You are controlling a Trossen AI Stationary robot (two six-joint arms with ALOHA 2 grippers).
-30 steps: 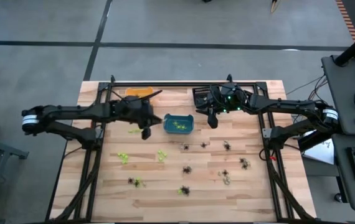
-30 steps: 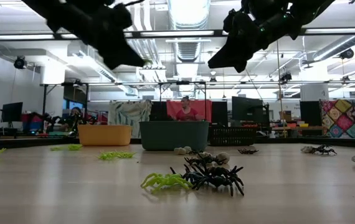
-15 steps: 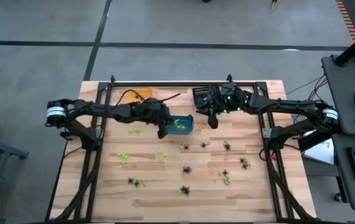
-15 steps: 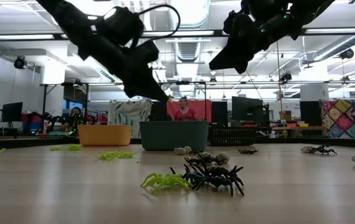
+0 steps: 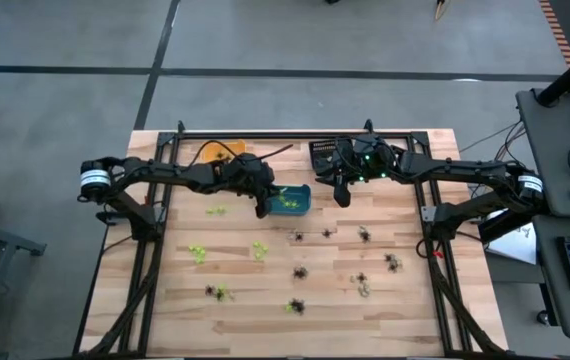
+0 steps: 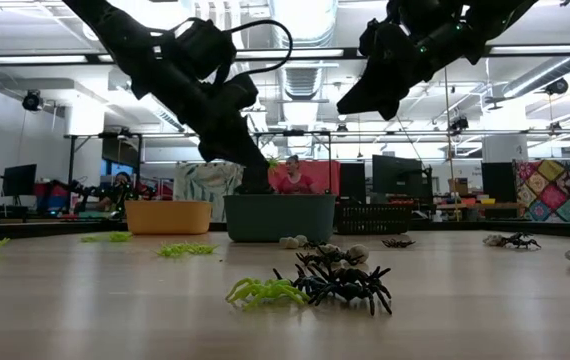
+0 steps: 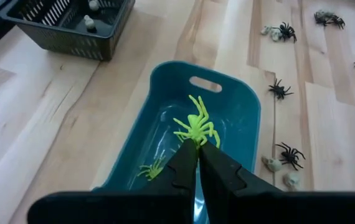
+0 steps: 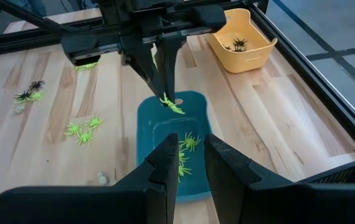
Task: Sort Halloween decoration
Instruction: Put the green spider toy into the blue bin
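Pale butcher-block planks make up the tabletop [image 5: 265, 300], framed by a black rail and standing on grey floor, with a workshop of screens and ducting behind it in the low view. Across the upper middle of the high view both dark arms reach inward. The left arm, which a second ago lay further to the left of that frame over bare wood, has swung right so that its left hand [image 5: 261, 207] now hangs over the near edge of the teal plastic rectangular bin [image 5: 299, 188]. Its fingers are clenched on a lime-green plastic spider trinket [image 7: 196, 127], which dangles above the bin's floor, where other green spiders [image 8: 187, 142] already lie. That puts the sort one drop away for this piece; letting go looks like the next step. The right hand [image 5: 341, 194] has not moved, hovering just right of the teal bin with its fingers [image 8: 159, 176] set a little apart and nothing visible between them. At upper left sits the orange plastic tub [image 5: 223, 149], at upper middle the black slotted basket [image 5: 323, 152]. Many trinkets remain loose on the lower half of the high view: green spiders [image 5: 198, 253] at left, black spiders [image 5: 301, 271] and a few pale ones toward the right, so much sorting is left.
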